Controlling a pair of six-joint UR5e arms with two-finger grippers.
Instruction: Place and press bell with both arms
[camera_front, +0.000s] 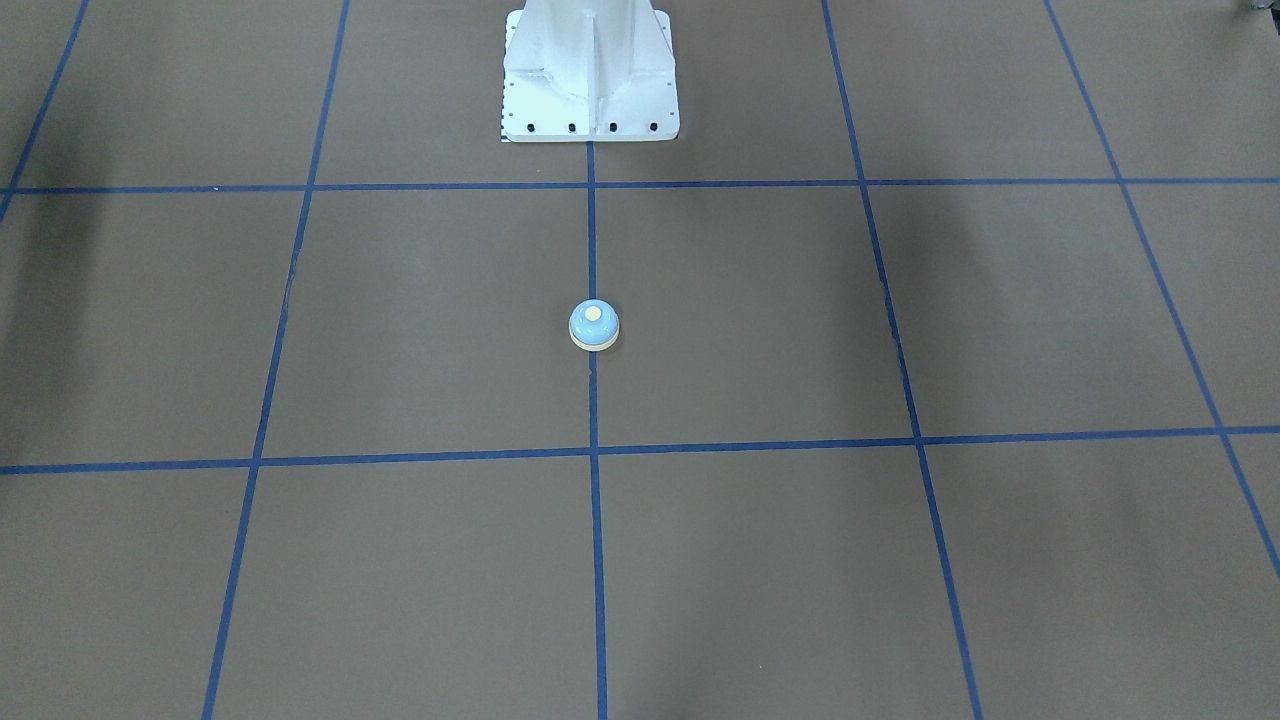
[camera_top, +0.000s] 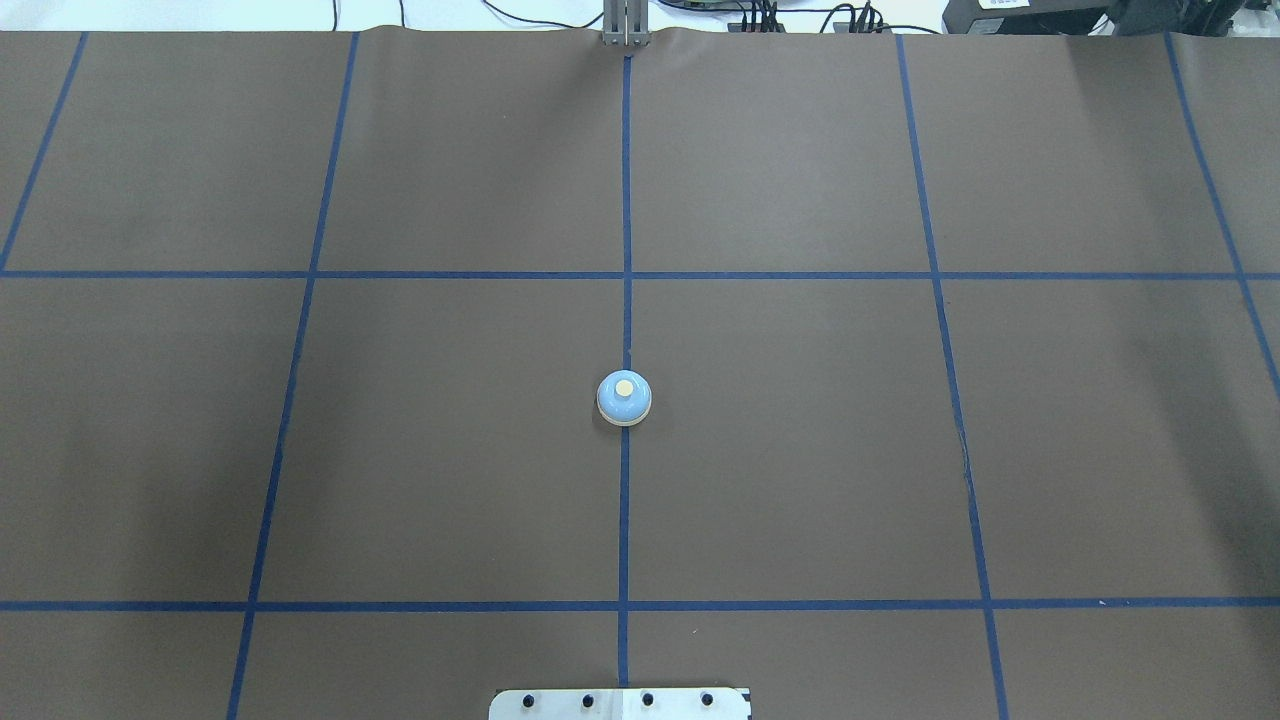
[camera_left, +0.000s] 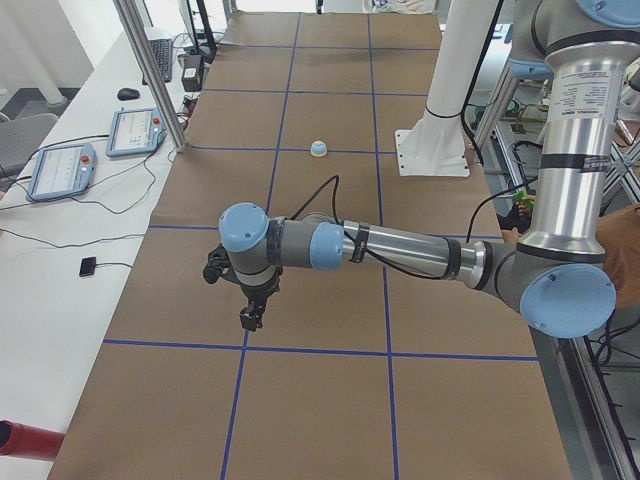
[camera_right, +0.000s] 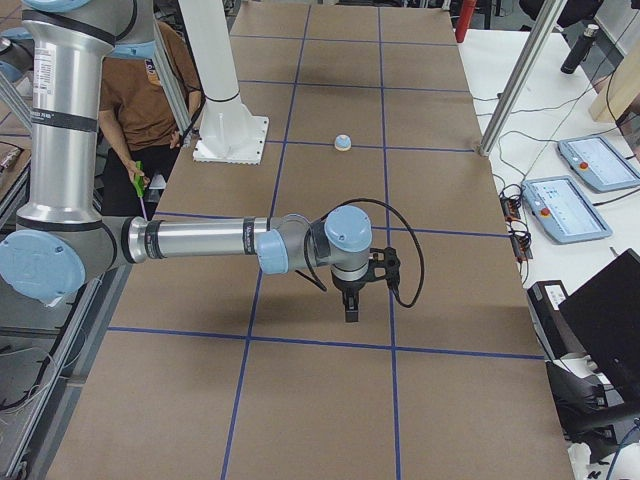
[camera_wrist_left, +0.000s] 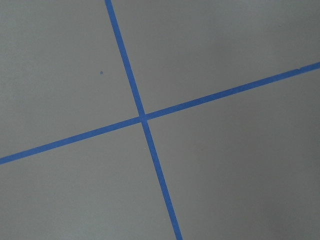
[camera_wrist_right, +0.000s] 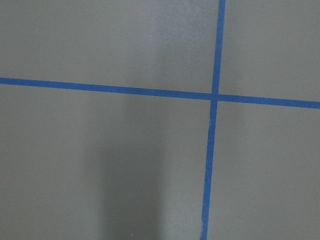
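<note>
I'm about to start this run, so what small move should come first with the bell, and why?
Probably swing the left arm in toward the bell; either arm might do. The bell stands upright on the middle tape line, untouched, and the right arm hangs just as far off to the side. Neither wrist view shows the bell.
</note>
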